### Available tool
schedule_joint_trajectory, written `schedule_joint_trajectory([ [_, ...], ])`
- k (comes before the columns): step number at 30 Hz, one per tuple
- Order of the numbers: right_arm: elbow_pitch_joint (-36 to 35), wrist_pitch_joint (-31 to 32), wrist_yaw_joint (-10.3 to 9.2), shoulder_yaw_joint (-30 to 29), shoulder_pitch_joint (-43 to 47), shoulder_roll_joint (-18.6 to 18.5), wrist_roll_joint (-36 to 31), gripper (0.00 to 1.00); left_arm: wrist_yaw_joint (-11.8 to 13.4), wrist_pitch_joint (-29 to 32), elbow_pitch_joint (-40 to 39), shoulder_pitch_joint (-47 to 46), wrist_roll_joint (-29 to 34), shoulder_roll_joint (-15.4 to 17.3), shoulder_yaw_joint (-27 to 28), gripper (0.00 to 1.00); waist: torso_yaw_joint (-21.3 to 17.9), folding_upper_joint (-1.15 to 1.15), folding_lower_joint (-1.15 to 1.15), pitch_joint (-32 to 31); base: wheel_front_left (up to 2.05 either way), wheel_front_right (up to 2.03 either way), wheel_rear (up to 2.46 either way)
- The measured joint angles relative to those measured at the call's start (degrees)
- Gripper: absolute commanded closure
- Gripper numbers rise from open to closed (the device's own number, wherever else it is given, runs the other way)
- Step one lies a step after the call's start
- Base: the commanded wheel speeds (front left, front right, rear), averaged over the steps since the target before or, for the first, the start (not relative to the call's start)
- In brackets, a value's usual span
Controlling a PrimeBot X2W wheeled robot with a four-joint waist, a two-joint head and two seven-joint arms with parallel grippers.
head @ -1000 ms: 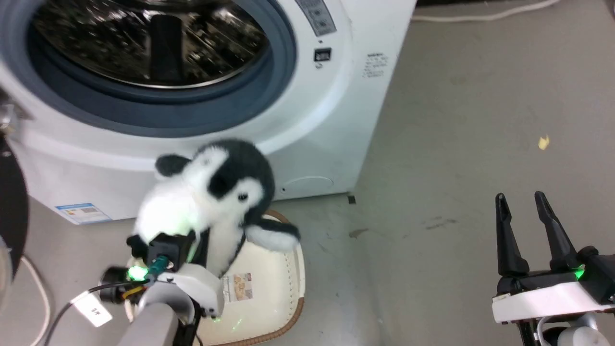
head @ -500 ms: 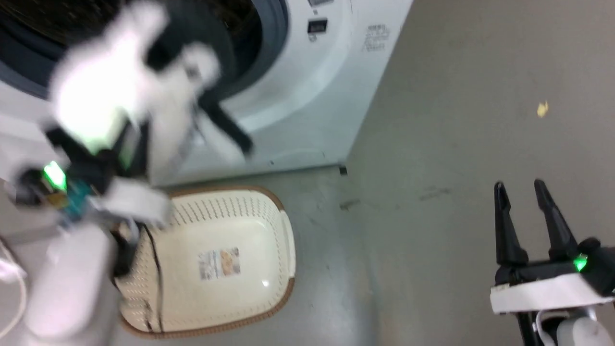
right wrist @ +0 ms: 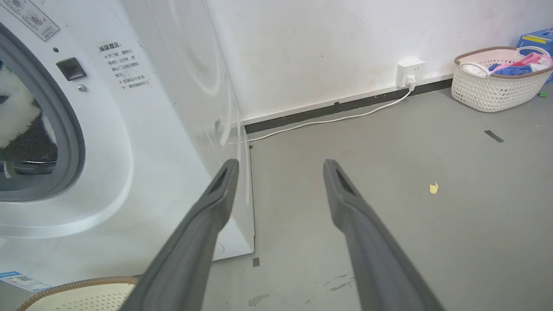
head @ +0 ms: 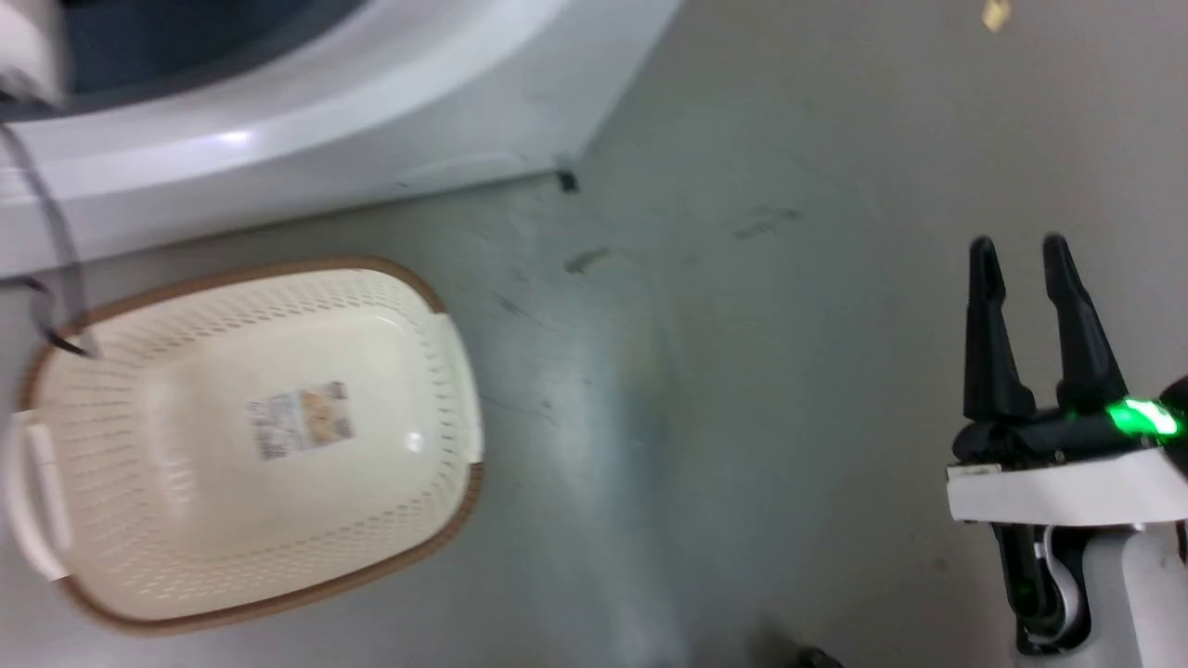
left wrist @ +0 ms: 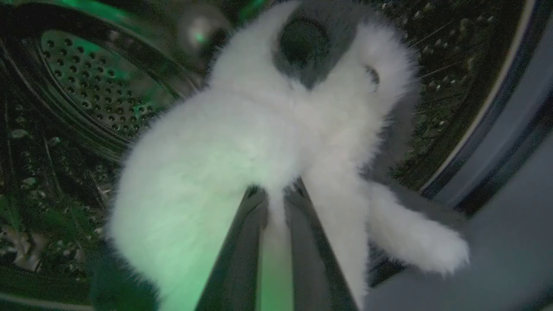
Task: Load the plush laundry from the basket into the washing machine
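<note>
Grey floor [head: 742, 371] holds basket [head: 445, 390]; left tool [left wrist: 275, 195] pinches panda [left wrist: 242, 142] inside drum [left wrist: 86, 86]; right tool [head: 1019, 249] wide.

Cream perforated basket [head: 436, 390], brown rim — white-and-black plush laundry [left wrist: 242, 142] — white washing machine [right wrist: 142, 142].

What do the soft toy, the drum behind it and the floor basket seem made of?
The soft toy: fluffy synthetic fur, probably; long white fibres stand out at its edges.
The drum: polished metal, likely steel; shiny, with rows of punched holes.
The basket: cream plastic, glossy; a highlight on its floor, moulded perforations.
</note>
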Motion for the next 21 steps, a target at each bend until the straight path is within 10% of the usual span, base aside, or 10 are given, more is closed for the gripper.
schedule_joint_trajectory([
  [19, -1.1, 0.0, 0.0, 2.6, -2.2, 0.0, 3.5, 0.0, -4.4, 3.1, 25.7, -23.1, 5.8, 5.3, -9.0, 1.0, -7.2, 0.0, -0.01, 9.4, 0.0, 0.0, 0.0],
  [21, -1.1, 0.0, 0.0, 2.1, -2.3, 0.0, 2.9, 0.0, -4.5, 1.7, 27.4, -23.1, 5.2, 4.8, -10.2, 0.0, -6.7, 0.0, -0.01, 8.9, 0.0, 0.0, 0.0],
])
